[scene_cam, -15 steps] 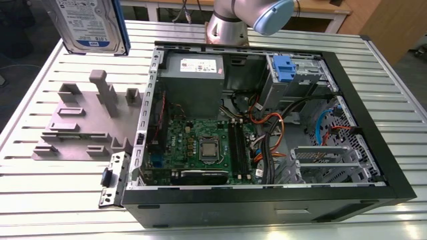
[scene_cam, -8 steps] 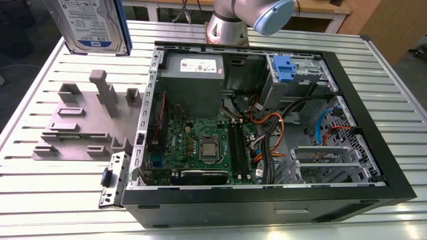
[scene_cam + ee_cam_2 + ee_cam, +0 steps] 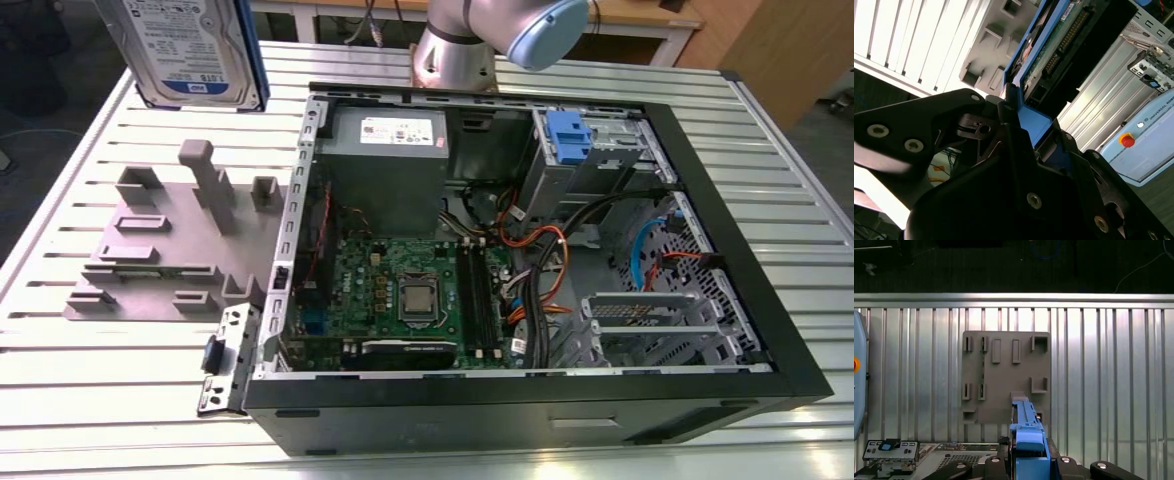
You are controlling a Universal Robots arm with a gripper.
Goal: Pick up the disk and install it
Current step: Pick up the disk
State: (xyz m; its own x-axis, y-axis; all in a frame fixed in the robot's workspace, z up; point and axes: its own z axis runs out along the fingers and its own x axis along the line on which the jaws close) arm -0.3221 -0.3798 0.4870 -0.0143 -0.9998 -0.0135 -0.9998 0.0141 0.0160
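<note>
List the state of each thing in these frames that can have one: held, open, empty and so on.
disk: held up on edge, clear of the table, label facing the exterior camera.
gripper: shut on the disk's blue frame.
grey fixture: on the table, slots empty but for a memory stick in one pair.
computer case: lying on its side, open, inside exposed.
blue bracket: seated in the case's drive cage.

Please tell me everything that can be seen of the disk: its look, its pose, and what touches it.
The disk is a flat silver drive with a white-and-blue label and a blue plastic frame. In the second wrist view its other face shows a green circuit board. It hangs on edge in the air above the grey fixture, and the hand is shut on its blue frame.
</note>
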